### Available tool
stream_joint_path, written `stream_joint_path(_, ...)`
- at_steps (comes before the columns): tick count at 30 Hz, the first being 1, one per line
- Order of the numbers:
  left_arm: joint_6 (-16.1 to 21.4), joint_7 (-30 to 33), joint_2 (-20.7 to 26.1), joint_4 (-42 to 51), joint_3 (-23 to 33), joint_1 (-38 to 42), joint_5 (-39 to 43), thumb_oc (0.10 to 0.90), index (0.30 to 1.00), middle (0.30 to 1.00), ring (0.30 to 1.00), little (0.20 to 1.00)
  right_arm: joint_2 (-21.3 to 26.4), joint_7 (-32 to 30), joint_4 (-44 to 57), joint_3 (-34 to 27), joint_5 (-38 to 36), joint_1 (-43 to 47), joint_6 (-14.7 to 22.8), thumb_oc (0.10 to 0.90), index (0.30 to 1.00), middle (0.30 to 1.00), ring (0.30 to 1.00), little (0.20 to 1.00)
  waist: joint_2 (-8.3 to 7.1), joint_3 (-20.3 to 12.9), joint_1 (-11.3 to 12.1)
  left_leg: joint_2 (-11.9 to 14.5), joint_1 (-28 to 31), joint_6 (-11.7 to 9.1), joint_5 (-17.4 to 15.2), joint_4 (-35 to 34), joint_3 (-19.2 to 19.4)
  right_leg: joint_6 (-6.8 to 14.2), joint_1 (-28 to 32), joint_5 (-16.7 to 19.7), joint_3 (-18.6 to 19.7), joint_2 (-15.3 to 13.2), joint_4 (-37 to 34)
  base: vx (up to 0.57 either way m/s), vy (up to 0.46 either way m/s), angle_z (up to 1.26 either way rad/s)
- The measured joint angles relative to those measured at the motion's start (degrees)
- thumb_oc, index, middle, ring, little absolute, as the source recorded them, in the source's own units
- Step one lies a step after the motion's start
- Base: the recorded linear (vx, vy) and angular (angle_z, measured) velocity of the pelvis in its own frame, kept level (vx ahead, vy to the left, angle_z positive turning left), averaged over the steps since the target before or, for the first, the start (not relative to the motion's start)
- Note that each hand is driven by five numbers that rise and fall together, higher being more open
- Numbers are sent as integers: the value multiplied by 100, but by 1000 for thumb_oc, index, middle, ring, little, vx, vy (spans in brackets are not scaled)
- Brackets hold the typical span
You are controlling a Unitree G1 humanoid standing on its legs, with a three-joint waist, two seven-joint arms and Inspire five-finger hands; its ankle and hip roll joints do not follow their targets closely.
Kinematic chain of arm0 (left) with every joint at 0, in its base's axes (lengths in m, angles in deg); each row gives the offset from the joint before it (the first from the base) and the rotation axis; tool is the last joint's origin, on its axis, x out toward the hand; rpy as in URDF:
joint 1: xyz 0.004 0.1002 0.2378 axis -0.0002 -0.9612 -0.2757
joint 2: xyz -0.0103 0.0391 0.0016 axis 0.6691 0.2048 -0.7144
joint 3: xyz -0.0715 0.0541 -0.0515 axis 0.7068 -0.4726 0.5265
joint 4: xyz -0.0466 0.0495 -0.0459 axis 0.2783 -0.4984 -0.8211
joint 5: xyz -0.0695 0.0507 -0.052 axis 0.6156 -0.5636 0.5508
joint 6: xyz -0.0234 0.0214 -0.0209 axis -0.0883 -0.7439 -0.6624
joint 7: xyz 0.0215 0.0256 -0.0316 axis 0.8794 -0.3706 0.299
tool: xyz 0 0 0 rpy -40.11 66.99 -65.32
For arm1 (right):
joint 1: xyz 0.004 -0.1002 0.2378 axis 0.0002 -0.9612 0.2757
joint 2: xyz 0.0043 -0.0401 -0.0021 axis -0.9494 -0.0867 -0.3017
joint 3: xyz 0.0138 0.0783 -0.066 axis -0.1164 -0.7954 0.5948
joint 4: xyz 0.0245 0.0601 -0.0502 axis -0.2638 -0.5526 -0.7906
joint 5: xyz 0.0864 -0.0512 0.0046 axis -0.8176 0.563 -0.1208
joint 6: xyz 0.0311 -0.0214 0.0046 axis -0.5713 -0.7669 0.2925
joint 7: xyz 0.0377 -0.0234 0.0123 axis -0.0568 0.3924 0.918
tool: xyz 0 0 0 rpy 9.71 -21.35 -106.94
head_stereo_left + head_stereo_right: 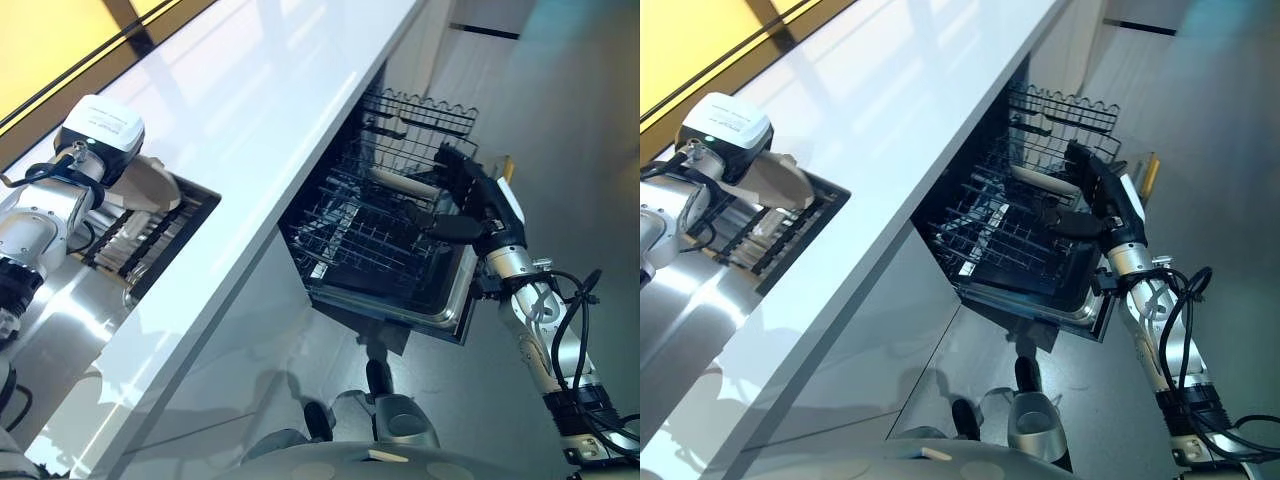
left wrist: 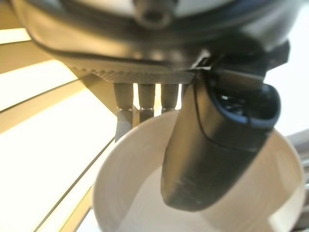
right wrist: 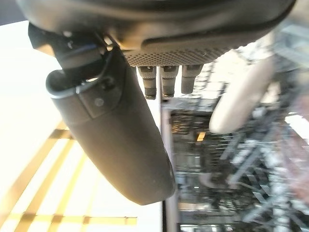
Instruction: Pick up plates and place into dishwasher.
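Note:
My left hand (image 2: 212, 145) is shut on a cream plate (image 2: 140, 203), thumb across its face and fingers behind the rim. From the head, that plate (image 1: 150, 185) hangs over the sink's drying rack (image 1: 130, 240) at the left. My right hand (image 1: 470, 195) hovers open over the right side of the pulled-out dishwasher rack (image 1: 350, 250). A second cream plate (image 1: 403, 183) stands on edge among the rack's wires just beyond the right hand, and it is also visible past the fingers as the pale plate (image 3: 239, 96).
A long white countertop (image 1: 270, 120) runs between the sink and the dishwasher, overhanging the rack's left side. The rack's raised wire back (image 1: 425, 110) stands at its far end. Grey floor (image 1: 580, 130) lies to the right of the dishwasher.

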Motion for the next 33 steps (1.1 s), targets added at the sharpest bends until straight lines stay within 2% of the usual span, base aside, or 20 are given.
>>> stream_joint_path(3,113,879,-176,695,951,-874,420,100,300,300,300,200,-5,-50,389,-218,52,43,264,800,900,900,900,900,-21,-19,213,3,-16,-2,11,1,-146,0,80,-1,-65,-15,-85,13,-102,26)
stream_joint_path(5,235,1456,-460,1243,1768,-1489,530,100,300,300,300,200,-10,-31,526,-276,52,157,280,800,900,900,900,900,-67,-49,358,26,-27,-16,21,2,-244,1,107,-5,-165,-9,-88,2,-97,26)
stream_joint_path(9,499,2417,-810,1919,2810,-2051,561,100,300,300,300,200,-28,57,579,-267,148,307,291,800,900,900,900,900,-180,-119,493,72,-24,-33,40,2,-487,36,215,-35,-328,-9,-89,-4,-101,31)
stream_joint_path(14,736,3129,-934,2271,3475,-2225,547,100,300,300,300,200,-61,134,624,-261,149,308,290,800,900,900,900,900,-295,-222,637,97,3,-70,69,2,-728,72,353,-125,-447,-20,-90,-1,-92,26)
stream_joint_path(18,1074,3337,-1178,2673,3597,-2250,558,100,300,300,300,200,-99,397,759,-34,140,438,288,800,900,900,900,900,-369,-285,729,107,5,-121,119,2,-916,24,451,-219,-490,-28,-90,-10,-89,26)
stream_joint_path(22,1586,3322,-1525,2980,3547,-2248,564,100,300,300,300,200,-106,696,906,382,138,774,234,800,900,900,900,900,-380,-301,757,114,-34,-164,183,2,-1060,-5,473,-240,-566,-19,-90,-25,-82,17)
stream_joint_path(29,2111,2791,-1866,3309,2891,-2203,611,100,300,300,300,200,-125,805,967,884,277,1194,232,800,900,900,900,900,-371,-361,807,113,-91,-250,242,1,-1258,-49,533,-273,-644,-15,-92,-28,-56,19)
stream_joint_path(33,2236,2500,-2051,3304,2632,-2203,666,100,300,300,300,200,-147,825,967,1081,281,1271,233,800,900,900,900,900,-375,-418,827,112,-116,-227,286,1,-1289,-50,524,-273,-645,-12,-92,-8,-12,5)
